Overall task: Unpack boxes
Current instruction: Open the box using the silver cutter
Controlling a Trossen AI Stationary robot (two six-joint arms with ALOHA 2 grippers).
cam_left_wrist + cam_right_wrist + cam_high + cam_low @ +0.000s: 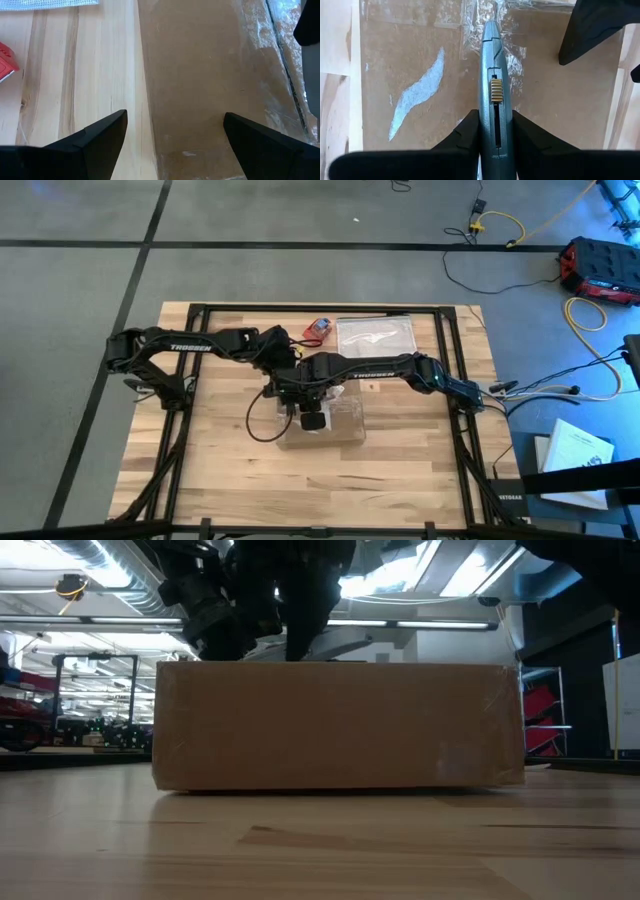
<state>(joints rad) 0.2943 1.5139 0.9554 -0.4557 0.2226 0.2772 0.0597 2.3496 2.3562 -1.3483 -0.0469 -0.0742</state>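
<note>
The shallow brown cardboard box (322, 423) is sitting mid-table while the right gripper (495, 145) is clamping a slim grey-blue utility knife (494, 95), tip over the shiny clear tape strip (485, 25). The left gripper (172, 145) is straddling the box's edge, fingers spread, holding nothing. Slitting the seam looks under way; next, a steady draw along the tape.

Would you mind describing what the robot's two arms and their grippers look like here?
Both arms are dark, jointed links with white TROSSEN lettering along the left arm and right arm. A thin black cable loops off them. Each ends in two black, wedge-shaped fingers: left gripper, right gripper.
</note>
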